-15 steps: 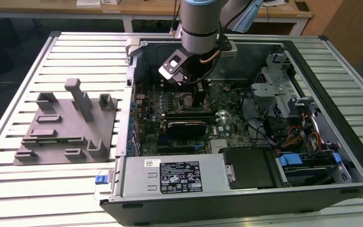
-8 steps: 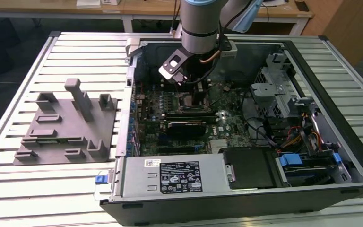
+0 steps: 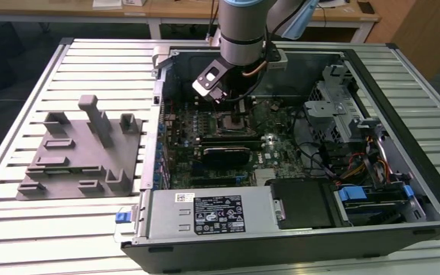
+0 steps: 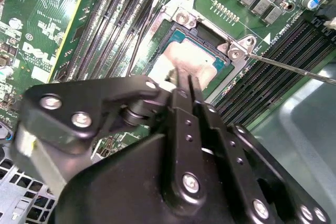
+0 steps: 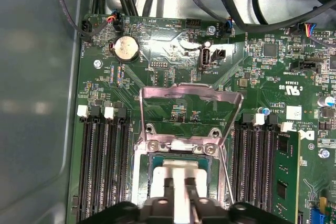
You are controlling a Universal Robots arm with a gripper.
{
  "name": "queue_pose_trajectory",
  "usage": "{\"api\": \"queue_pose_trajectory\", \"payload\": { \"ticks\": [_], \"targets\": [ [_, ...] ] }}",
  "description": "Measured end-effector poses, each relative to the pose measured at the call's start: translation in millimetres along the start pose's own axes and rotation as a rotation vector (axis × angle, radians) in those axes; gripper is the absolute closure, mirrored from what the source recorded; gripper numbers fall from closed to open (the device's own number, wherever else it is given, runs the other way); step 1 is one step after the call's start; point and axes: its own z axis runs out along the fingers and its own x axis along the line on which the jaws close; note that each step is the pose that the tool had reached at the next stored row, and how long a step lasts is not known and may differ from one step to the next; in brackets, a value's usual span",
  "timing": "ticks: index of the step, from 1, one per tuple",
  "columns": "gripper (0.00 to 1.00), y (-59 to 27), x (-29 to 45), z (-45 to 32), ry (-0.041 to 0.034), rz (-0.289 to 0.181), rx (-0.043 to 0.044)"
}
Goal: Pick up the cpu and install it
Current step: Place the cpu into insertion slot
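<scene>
Raised socket lid (image 5: pixel 191 92) beside tool (image 5: pixel 180 184)

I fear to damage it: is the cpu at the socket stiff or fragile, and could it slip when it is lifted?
The cpu looks like a flat, metal-topped plate, so it is probably stiff and light. Its shiny top may be slippery for the claw. It lies within the socket, so pushing it sideways likely risks damage.

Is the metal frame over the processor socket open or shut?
Open: in the first wrist view the frame stands swung up off the socket, circuit board showing through it.
</scene>
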Motion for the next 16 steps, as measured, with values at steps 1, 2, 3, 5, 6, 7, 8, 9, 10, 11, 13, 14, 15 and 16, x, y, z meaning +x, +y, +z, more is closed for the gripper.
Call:
{"api": "queue_pose_trajectory", "payload": {
  "ticks": [1,2,3,5,6,7,8,9,10,11,13,14,15,16],
  "targets": [
    [0.83,0.0,0.0,0.0,0.0,0.0,0.0],
    [0.89,0.0,0.0,0.0,0.0,0.0,0.0],
    [0.89,0.0,0.0,0.0,0.0,0.0,0.0],
    [0.89,0.0,0.0,0.0,0.0001,0.0,0.0],
    [0.89,0.0,0.0,0.0,0.0,0.0,0.0],
    [0.89,0.0,0.0,0.0,0.0001,0.0,0.0],
    [0.89,0.0,0.0,0.0,0.0002,0.0,0.0],
    [0.89,-0.1,0.0,0.0,0.0003,0.0,0.0],
    [0.89,-0.9,0.0,0.0,0.0004,0.0,-0.0001],
    [0.89,-1.9,0.1,0.1,0.0004,0.0,-0.0001],
    [0.89,-3.3,0.1,0.9,0.0004,0.001,-0.0001],
    [0.89,-3.4,0.1,1.6,0.0004,0.001,-0.0001],
    [0.89,-3.5,0.1,2.5,0.0003,0.001,0.0],
    [0.89,-3.5,0.1,3.4,0.0003,0.001,0.0]
  ]
}}
